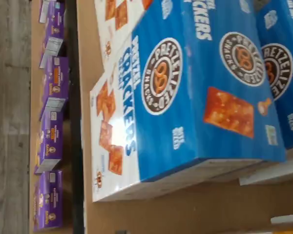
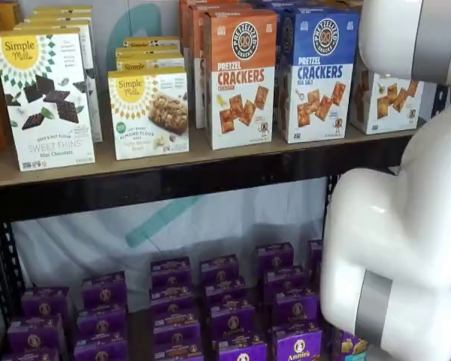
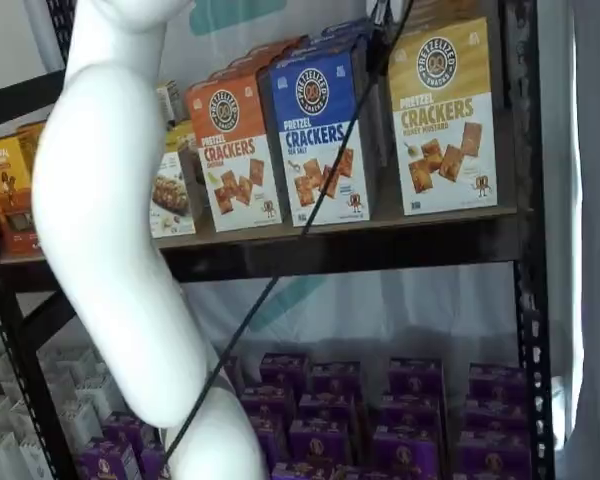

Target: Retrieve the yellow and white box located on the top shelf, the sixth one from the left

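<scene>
Clearly the retrieval has barely begun. The yellow and white box (image 3: 442, 118) stands upright at the right end of the top shelf (image 3: 380, 245), near the black upright, with the blue pretzel cracker carton (image 3: 318, 135) just beside it and the orange carton (image 3: 232, 155) next along. In a shelf view the arm (image 2: 406, 218) covers most of that box, so only its white lower part with pictured crackers (image 2: 387, 101) shows. Neither shelf view shows the gripper, and the fingers do not appear in the wrist view, so the state of the jaws cannot be read. The wrist view is filled by blue cartons (image 1: 195, 92) on the tan board, with purple boxes (image 1: 51, 126) on the lower level beyond the front rail. Judging from this, nothing has been grasped or lifted: reaching the box, closing on it and drawing it off the shelf all remain.
</scene>
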`<state>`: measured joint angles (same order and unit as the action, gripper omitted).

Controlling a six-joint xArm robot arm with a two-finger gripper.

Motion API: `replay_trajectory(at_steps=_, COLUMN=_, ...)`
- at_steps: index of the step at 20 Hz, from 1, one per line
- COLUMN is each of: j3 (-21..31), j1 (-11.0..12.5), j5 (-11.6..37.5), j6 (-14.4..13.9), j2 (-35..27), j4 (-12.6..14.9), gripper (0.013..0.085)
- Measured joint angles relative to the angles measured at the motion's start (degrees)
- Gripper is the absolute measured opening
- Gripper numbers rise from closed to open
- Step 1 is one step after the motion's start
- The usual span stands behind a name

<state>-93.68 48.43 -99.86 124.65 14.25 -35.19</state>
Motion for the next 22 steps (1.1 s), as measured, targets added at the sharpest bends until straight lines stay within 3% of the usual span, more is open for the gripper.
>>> replay_trajectory(at_steps=11, j3=0.6, j1=-3.0, j5=6.7, j6=0.2, j2=-1.0, j4=1.7, gripper=0.085)
replay_trajectory(at_steps=22, j3=-2.1, j1=-5.7, j5=6.1, j6=0.2, j2=-3.5, j4=7.9, gripper=0.085)
